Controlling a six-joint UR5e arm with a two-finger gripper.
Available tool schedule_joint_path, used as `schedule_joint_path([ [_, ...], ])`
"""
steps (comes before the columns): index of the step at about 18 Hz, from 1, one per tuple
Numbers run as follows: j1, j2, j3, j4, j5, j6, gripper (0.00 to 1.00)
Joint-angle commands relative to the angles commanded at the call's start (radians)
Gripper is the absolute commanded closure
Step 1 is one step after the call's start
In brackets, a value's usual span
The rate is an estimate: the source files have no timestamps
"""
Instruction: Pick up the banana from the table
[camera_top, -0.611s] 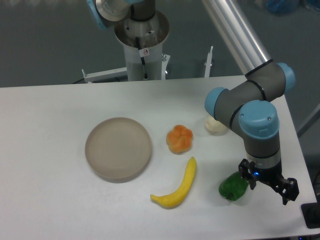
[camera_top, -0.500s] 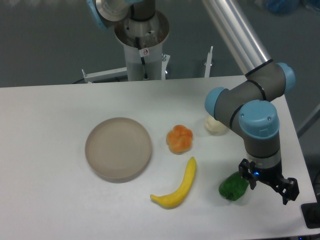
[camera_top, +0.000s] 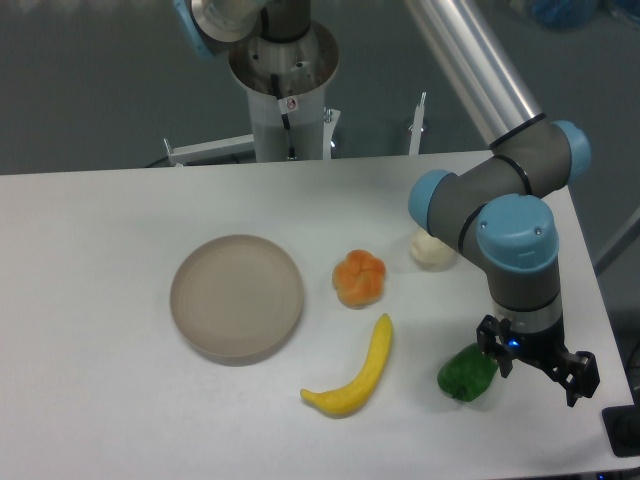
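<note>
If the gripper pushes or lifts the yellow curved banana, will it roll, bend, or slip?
The smooth, bright yellow curved toy banana lies flat on the white table, so it would probably pivot or slide rather than roll. It looks like rigid moulded plastic, likely stiff and light. Its glossy skin may slip; the thicker middle seems safer than the tapered end.

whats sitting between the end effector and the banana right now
The green pepper lies between the end effector and the banana in the fixed camera view; the rest is bare table.

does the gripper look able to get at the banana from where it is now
Probably yes. The banana lies alone on the table, open from above. The gripper hangs to its right, by the green pepper, which it must clear.
</note>
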Motion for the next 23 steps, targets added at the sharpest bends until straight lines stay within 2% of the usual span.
schedule_joint_path([
  [4, -0.021, 0.066, -0.060, -0.011, -0.003, -0.040, 0.00],
  [5, -0.029, 0.080, -0.067, -0.030, -0.002, -0.061, 0.00],
  [7, -0.052, 0.121, -0.071, -0.160, -0.003, -0.103, 0.00],
  [9, -0.083, 0.137, -0.071, -0.251, -0.003, -0.152, 0.00],
  [12, -0.129, 0.146, -0.078, -0.328, -0.012, -0.233, 0.00],
  [14, -0.137, 0.143, -0.091, -0.366, -0.060, -0.239, 0.00],
  [18, -0.137, 0.135, -0.132, -0.365, -0.153, -0.252, 0.00],
  [20, -0.137, 0.127, -0.166, -0.350, -0.160, -0.252, 0.00],
  [23, -0.138, 0.083, -0.172, -0.292, -0.160, -0.253, 0.00],
])
